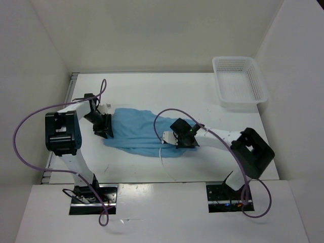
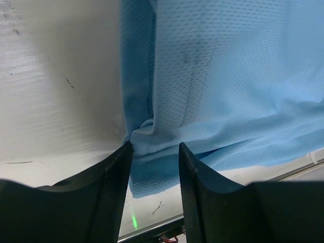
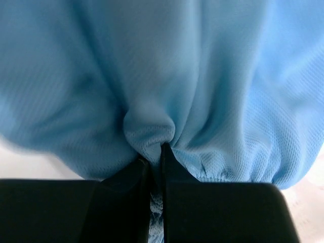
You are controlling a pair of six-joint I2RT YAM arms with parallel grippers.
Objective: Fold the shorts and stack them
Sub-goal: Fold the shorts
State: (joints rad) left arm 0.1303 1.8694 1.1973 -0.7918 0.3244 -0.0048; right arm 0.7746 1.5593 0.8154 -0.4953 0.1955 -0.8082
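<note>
The light blue shorts [image 1: 136, 132] lie spread on the white table [image 1: 167, 91] between my two grippers. Their thin white drawstring [image 1: 162, 157] trails toward the near edge. My left gripper [image 1: 106, 129] is at the shorts' left edge. In the left wrist view its jaws [image 2: 154, 147] stand apart, with a bunched corner of the blue cloth [image 2: 223, 76] at the fingertips and hanging between them. My right gripper [image 1: 174, 137] is at the shorts' right end. In the right wrist view it [image 3: 154, 152] is shut on a gathered fold of the shorts [image 3: 152, 76].
A white plastic mesh basket [image 1: 238, 83] stands at the far right corner of the table. White walls enclose the table at the back and both sides. Purple cables loop off both arms.
</note>
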